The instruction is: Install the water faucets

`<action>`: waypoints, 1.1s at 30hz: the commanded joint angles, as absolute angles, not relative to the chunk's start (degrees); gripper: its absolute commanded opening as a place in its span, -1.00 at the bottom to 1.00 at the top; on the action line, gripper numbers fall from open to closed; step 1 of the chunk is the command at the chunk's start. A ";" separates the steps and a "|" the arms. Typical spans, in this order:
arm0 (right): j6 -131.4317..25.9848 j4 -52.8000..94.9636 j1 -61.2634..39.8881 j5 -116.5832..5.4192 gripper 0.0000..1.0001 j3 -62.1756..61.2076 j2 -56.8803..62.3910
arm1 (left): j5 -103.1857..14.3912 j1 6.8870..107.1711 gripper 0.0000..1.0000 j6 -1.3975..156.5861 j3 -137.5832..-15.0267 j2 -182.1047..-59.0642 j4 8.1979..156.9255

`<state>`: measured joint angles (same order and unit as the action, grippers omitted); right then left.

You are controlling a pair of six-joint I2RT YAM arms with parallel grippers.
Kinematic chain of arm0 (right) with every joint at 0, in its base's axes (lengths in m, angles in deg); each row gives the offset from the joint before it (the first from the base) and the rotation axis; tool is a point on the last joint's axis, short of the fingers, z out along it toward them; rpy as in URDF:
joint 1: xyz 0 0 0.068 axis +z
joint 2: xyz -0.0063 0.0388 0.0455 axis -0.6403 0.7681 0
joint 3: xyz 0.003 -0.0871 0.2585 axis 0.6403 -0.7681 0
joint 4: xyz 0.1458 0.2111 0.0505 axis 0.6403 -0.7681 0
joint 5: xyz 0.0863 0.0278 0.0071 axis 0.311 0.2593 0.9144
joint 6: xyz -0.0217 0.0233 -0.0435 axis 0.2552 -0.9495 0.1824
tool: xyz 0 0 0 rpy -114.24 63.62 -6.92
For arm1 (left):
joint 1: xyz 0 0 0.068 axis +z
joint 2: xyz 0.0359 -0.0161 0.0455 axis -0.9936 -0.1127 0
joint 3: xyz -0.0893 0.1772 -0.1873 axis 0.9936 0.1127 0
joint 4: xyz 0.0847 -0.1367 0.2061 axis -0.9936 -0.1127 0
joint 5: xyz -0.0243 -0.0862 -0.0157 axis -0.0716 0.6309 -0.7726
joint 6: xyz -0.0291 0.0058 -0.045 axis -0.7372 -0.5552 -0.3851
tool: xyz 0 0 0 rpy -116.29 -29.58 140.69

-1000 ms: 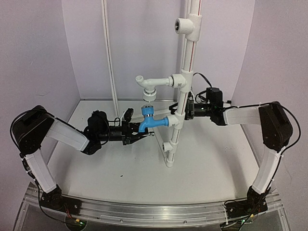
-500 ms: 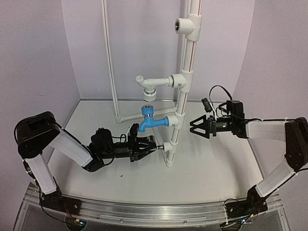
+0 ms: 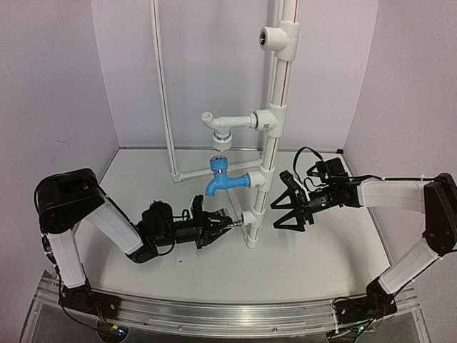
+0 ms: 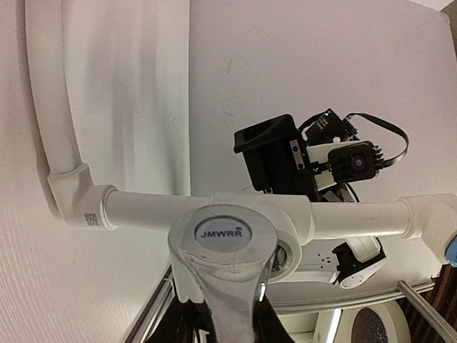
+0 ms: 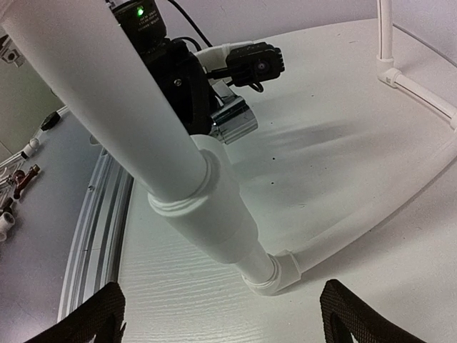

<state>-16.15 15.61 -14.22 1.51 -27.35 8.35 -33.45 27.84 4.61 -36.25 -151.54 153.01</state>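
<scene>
Both sides of the pipe (image 3: 273,153) occupied.
Left gripper (image 3: 220,227) holds the silver tap (image 3: 232,223); right gripper (image 3: 282,206) spread wide, just beside the pipe.

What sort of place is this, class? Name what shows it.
Probably a robot test booth for plumbing practice: plain walls, a pipe frame carrying a blue tap, left arm and right arm on a rail.

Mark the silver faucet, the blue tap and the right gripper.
silver faucet (image 4: 220,234): left wrist view, on its round logo cap.
blue tap (image 3: 228,181): top external view, on the middle of its body.
right gripper (image 3: 280,203): top external view, midway between its open fingertips.
</scene>
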 commanded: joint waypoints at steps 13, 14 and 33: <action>-35.17 31.79 -11.29 4.08 0.80 -20.93 5.94 | -34.64 26.38 -1.00 6.02 -36.40 -149.39 166.40; -35.39 32.34 -11.10 4.38 0.79 -21.09 5.79 | -34.65 26.32 -1.00 6.00 -36.45 -149.47 166.37; -51.12 53.94 -8.06 2.37 -0.30 -22.88 10.21 | -37.61 26.04 -1.00 6.47 -34.10 -146.08 166.50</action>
